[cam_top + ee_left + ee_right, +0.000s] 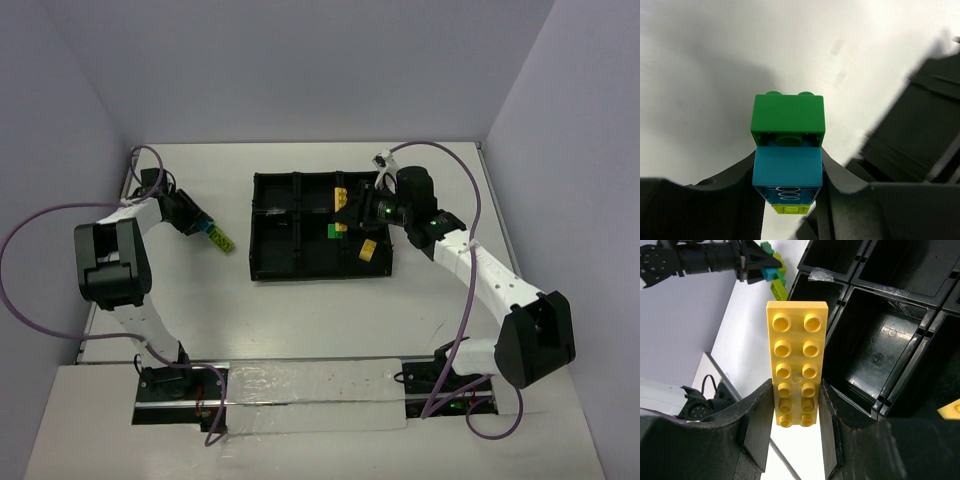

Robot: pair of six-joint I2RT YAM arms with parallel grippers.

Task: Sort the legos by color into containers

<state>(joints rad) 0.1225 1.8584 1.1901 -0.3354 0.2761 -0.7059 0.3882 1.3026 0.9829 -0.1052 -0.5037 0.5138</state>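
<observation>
My left gripper [203,228] is shut on a lego cluster [216,237] left of the black divided tray [268,228]. In the left wrist view the cluster is a green brick [787,120], a teal brick [787,167] between the jaws, and a yellow-green brick [790,209]. My right gripper [357,206] is shut on a long yellow lego plate [796,360] over the tray's right side; the plate shows in the top view [343,196]. A green brick [331,232] and a yellow brick [368,250] lie in the tray's compartments.
The tray's corner fills the right of the left wrist view [920,135]. Its open compartments [880,350] show beside the yellow plate in the right wrist view, where the left gripper with its cluster [771,271] shows at the top. Grey walls stand at the left, back and right.
</observation>
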